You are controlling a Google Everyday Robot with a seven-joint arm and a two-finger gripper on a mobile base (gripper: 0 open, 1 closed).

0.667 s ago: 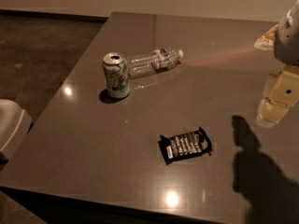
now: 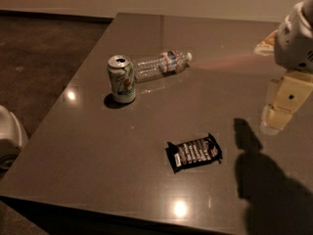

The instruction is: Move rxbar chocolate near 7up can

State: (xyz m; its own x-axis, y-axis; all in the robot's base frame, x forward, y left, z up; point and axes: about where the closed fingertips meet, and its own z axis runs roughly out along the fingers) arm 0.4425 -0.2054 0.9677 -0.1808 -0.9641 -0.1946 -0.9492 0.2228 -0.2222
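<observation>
Clearly nothing is moved yet: the rxbar chocolate (image 2: 194, 152) lies on the table (image 2: 98, 146), well apart from the 7up can (image 2: 122, 79). The gripper (image 2: 283, 104) hovers to its right, clear of the bar; it is fully open.

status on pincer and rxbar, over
Pincer at right, over grey table. Flat black rxbar chocolate wrapper lies apart from upright white-green aluminium 7up can. Clear plastic bottle lies behind can, not blocking.
</observation>
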